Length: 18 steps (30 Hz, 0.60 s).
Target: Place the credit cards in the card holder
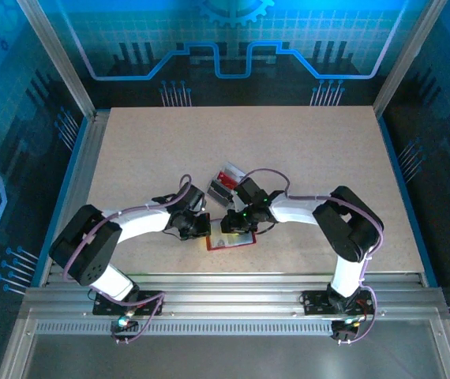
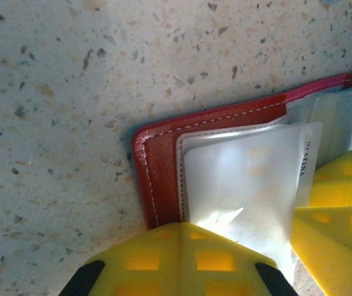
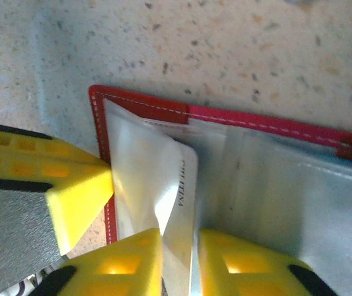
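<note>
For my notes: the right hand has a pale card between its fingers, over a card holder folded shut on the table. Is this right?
Not quite. The card holder lies open, not folded shut; the right wrist view shows its clear sleeves. The rest holds: pale card between the fingers of the right hand, holder on the table.

Red wallet [image 2: 157,154], edged in pale stitching, its sleeves [image 2: 244,185] a cloudy grey-clear with bright glare. The worktop [image 1: 312,158] is beige, flecked all over with dark and tan specks. A white card [image 3: 176,209] carries dark lettering along one edge. The left end effector [image 2: 182,246] and the right end effector [image 3: 179,240] are bright yellow with black patches. The arms [image 1: 142,223] are white and black. Blue panels [image 1: 225,47] show a grid and circuit-line pattern.
</note>
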Each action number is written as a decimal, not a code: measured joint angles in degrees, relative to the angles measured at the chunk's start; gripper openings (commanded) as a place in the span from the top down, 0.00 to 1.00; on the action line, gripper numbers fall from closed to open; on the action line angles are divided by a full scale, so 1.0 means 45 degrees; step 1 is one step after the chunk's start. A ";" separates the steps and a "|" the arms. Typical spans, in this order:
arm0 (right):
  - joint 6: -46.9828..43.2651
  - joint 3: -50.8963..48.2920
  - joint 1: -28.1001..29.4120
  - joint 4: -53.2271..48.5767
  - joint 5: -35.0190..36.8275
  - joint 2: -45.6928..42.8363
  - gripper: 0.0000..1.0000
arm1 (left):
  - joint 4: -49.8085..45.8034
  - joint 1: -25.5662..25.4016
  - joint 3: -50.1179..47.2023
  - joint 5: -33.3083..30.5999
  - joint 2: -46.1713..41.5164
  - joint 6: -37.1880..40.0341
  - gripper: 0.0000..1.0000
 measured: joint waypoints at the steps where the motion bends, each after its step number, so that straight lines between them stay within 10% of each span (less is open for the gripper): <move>1: 0.0010 0.0005 0.0063 -0.0151 0.0121 -0.0112 0.65 | -0.0015 -0.0029 -0.0015 0.0000 -0.0024 -0.0005 1.00; 18: -0.1496 0.3308 0.0835 -0.5688 0.4444 -0.1127 0.71 | -0.0355 -0.0039 0.0141 0.0262 -0.0078 0.0155 1.00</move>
